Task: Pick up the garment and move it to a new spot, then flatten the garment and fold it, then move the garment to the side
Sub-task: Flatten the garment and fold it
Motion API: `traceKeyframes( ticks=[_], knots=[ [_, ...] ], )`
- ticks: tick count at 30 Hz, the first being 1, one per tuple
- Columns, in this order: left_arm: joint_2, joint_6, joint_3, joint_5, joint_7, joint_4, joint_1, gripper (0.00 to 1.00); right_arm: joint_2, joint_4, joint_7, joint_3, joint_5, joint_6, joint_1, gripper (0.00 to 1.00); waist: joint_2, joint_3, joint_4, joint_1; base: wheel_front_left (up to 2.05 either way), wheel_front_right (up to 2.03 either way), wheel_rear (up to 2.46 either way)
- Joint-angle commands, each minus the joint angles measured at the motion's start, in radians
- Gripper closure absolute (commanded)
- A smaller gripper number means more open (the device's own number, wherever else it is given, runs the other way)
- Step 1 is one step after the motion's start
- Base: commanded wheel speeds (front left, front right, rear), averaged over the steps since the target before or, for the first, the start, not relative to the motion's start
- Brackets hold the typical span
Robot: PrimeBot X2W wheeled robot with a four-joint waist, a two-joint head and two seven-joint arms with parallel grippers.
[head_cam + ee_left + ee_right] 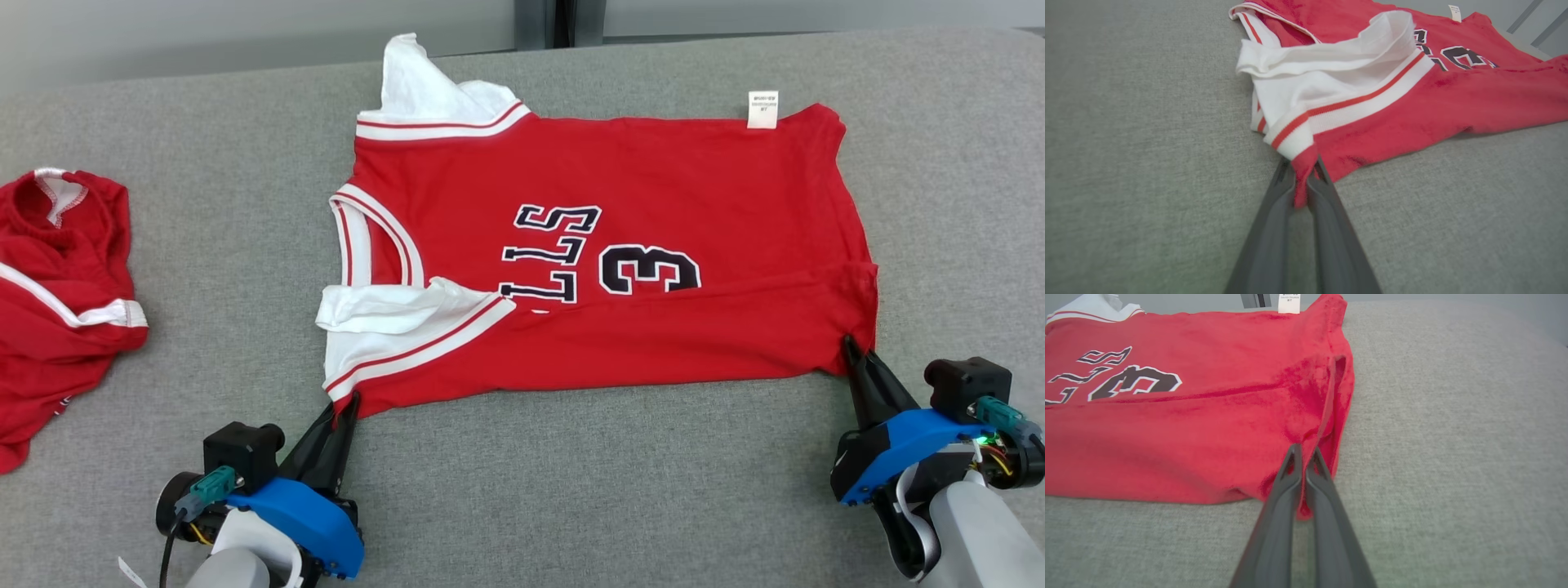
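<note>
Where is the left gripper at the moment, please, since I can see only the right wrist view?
Observer: The left gripper is shut on the jersey at its near corner, just below the near white sleeve.
Operator: Thank you. Is anything else lying nearby?
Observer: Yes, a second red garment lies crumpled on the robot's left, apart from the jersey.
</note>
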Motion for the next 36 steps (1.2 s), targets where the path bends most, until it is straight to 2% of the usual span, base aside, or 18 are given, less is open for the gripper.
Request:
traceKeyframes(
  ticks=[1,7,13,20,27,29,30,31,32,36],
  knots=[
    [0.009,0.006,0.004,0.003,-0.005,-0.003,0.014,1.00,0.003,0.004,-0.012,0.001,0.008,-0.001,-0.002,1.00,0.0000,-0.012,0.000,0.0000,0.00,0.00,0.00],
    [0.021,0.022,0.016,-0.016,-0.013,-0.050,0.066,1.00,0.013,-0.014,-0.044,-0.003,0.052,-0.001,0.066,1.00,0.0000,-0.066,0.003,0.0000,0.00,0.00,0.00],
    [0.042,0.075,0.038,-0.047,-0.003,-0.165,0.212,1.00,0.029,-0.092,-0.033,-0.016,0.091,-0.001,0.186,1.00,0.0000,-0.121,0.002,0.0000,0.00,0.00,0.00],
    [0.061,0.144,0.060,-0.083,0.025,-0.319,0.396,1.00,0.051,-0.236,0.027,-0.069,0.139,-0.001,0.364,1.00,0.0000,-0.152,0.013,0.0000,0.00,0.00,0.00],
    [0.066,0.164,0.058,-0.104,0.040,-0.374,0.468,1.00,0.088,-0.374,0.099,-0.140,0.146,-0.001,0.506,1.00,0.0000,-0.163,0.027,0.0000,0.00,0.00,0.00],
    [0.063,0.166,0.059,-0.105,0.036,-0.370,0.468,0.96,0.091,-0.382,0.110,-0.146,0.140,-0.001,0.516,1.00,0.0000,-0.166,0.026,0.0000,0.00,0.00,0.00],
    [0.061,0.167,0.061,-0.105,0.031,-0.366,0.465,0.40,0.095,-0.391,0.117,-0.152,0.136,-0.001,0.519,0.72,0.0000,-0.169,0.024,0.0000,0.00,0.00,0.00],
    [0.058,0.167,0.062,-0.106,0.024,-0.359,0.460,0.00,0.101,-0.399,0.119,-0.158,0.132,-0.001,0.517,0.14,0.0000,-0.171,0.022,0.0000,0.00,0.00,0.00],
    [0.060,0.166,0.059,-0.098,0.019,-0.351,0.455,0.00,0.105,-0.402,0.126,-0.160,0.127,-0.001,0.515,0.00,0.0000,-0.175,0.020,0.0000,0.00,0.00,0.00],
    [0.058,0.158,0.057,-0.068,-0.030,-0.339,0.411,0.00,0.106,-0.424,0.113,-0.164,0.100,-0.001,0.485,0.00,0.0000,-0.186,0.014,0.0000,0.00,0.00,0.00]
  ],
)
